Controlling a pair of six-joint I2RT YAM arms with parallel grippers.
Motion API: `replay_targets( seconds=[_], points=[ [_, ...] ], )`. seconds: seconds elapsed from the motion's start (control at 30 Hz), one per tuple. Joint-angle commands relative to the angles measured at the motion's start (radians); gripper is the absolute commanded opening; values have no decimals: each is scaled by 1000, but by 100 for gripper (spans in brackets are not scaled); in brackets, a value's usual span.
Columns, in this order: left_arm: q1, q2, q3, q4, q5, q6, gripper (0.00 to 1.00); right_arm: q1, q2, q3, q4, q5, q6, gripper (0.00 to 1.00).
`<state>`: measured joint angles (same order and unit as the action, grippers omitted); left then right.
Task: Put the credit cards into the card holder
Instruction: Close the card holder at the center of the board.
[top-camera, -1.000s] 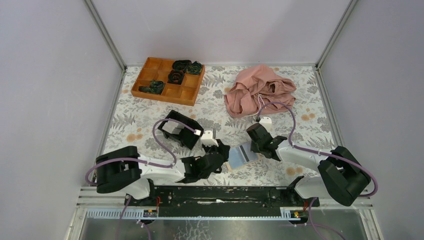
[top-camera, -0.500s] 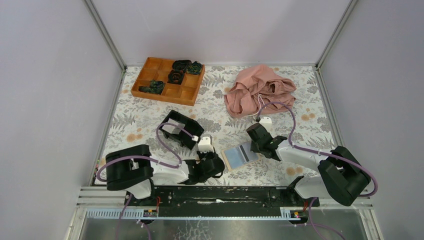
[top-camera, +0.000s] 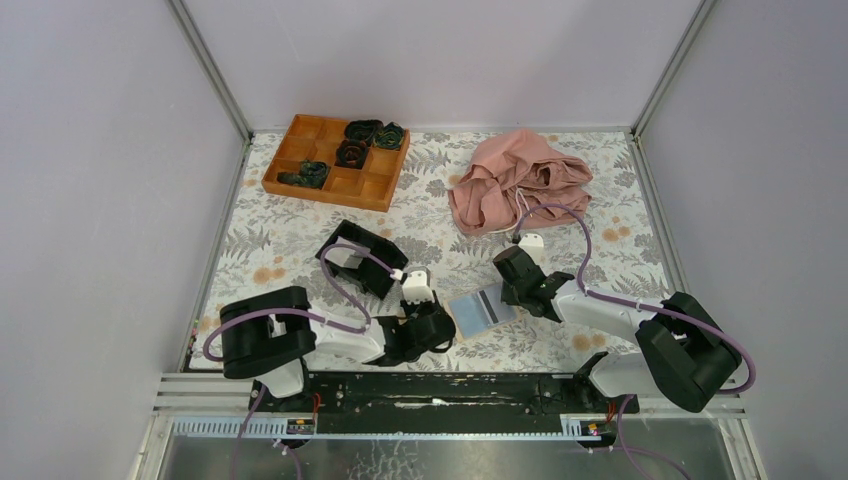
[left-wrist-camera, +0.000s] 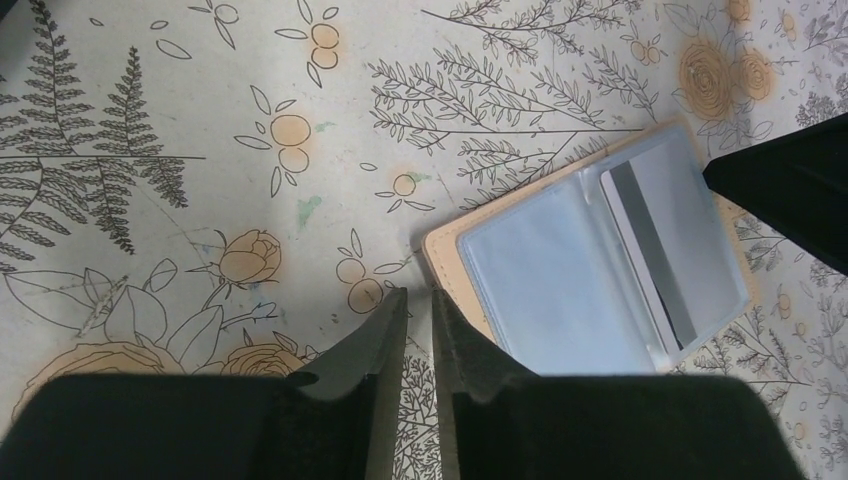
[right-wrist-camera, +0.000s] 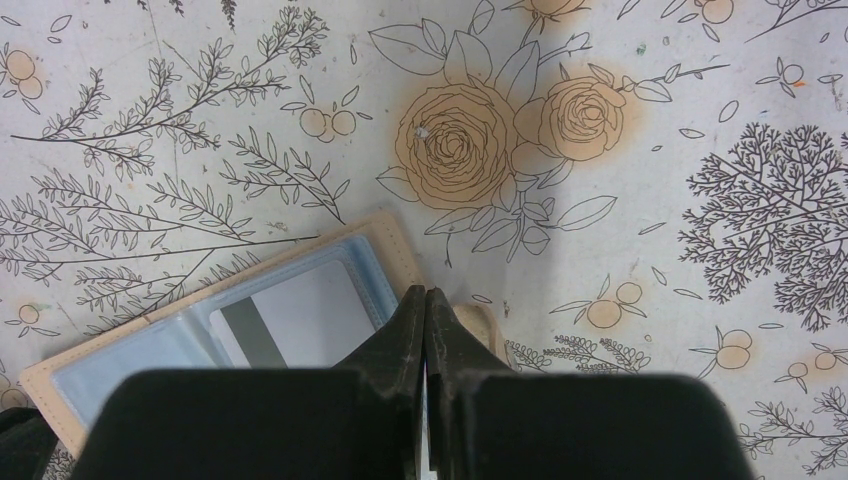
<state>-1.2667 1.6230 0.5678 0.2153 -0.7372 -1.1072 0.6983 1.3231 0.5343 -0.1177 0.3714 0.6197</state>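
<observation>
The card holder (top-camera: 480, 308) lies open and flat on the flowered cloth, tan-edged with grey-blue clear sleeves (left-wrist-camera: 560, 280). One light credit card (left-wrist-camera: 668, 240) with a dark stripe sits inside its right sleeve, and shows again in the right wrist view as the card (right-wrist-camera: 300, 322). My left gripper (left-wrist-camera: 418, 296) stands just off the holder's far-left corner, jaws a narrow slit apart with only cloth between them. My right gripper (right-wrist-camera: 426, 293) is shut, its tips resting on the holder's (right-wrist-camera: 395, 245) right edge. No loose card shows.
A black open box (top-camera: 360, 256) sits just beyond the left arm. An orange-brown compartment tray (top-camera: 335, 160) with dark items stands at the back left. A crumpled pink cloth (top-camera: 515, 180) lies at the back right.
My left gripper has drawn back from the holder's left edge toward the near side, its jaws narrowing and then parting a little. The right arm has stayed put.
</observation>
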Motion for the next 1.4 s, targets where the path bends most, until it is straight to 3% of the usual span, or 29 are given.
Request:
replay_targets(
  seconds=[0.0,0.17,0.73,1.37],
  points=[
    [10,-2,-28,-38,78,-48,25,-1,22,-24,27,-74,31,0],
    [12,10,-46,0,104,-90,31,0,23,-26,29,-75,33,0],
    [25,32,-139,327,171,-149,35,0,23,-28,27,-74,34,0],
    [24,69,38,289,169,-34,36,0,22,-33,30,-88,47,0]
  ],
)
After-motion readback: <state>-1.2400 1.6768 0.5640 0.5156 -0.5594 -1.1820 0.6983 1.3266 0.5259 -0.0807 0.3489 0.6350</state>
